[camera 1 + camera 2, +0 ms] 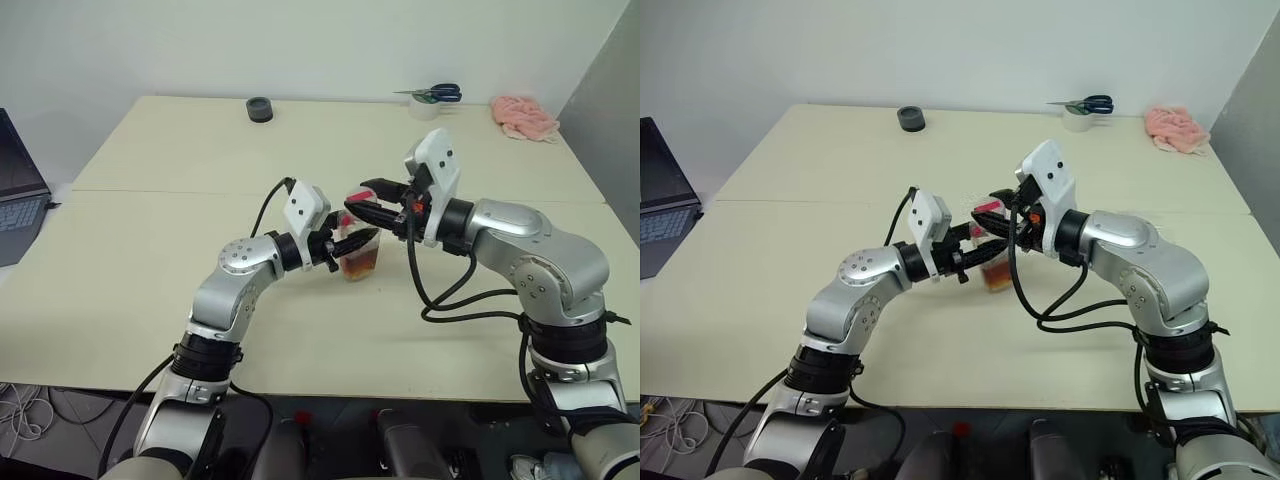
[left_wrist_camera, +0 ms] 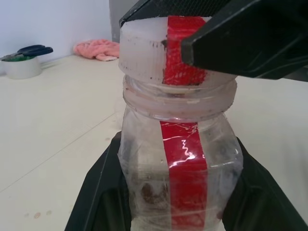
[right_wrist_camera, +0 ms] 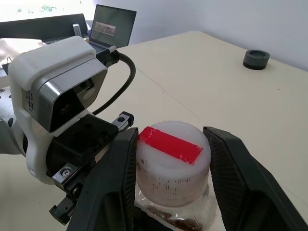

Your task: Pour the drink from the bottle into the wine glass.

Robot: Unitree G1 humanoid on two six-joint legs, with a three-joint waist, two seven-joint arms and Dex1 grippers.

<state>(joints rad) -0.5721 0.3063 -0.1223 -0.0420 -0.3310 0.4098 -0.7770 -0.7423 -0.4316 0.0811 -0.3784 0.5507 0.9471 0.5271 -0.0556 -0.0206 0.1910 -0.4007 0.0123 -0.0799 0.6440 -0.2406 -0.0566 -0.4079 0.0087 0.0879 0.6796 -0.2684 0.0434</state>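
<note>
1. Your left gripper is clamped on the body of the bottle, holding it upright just above the counter, near the middle and front of it. Judging by the pose, this is a bracing hold, so the bottle cannot spin while the other arm works on top.
2. The cap is on, white with a red strip across it. Nothing can be poured until it comes off, so uncapping looks like the step in hand.
3. Your right gripper comes in level from the opposite side, with one finger on each side of the cap. The fingers sit right against the cap's sides; whether they are pressing firmly yet, you cannot tell.
4. The drink shows as a shallow reddish-brown layer in the bottom of the bottle, so a slight tilt during twisting should not spill it.
5. I cannot make out the wine glass in these views.
6. Things at the far edge, the scissors, pink cloth and dark puck, are well apart from your work.
</note>
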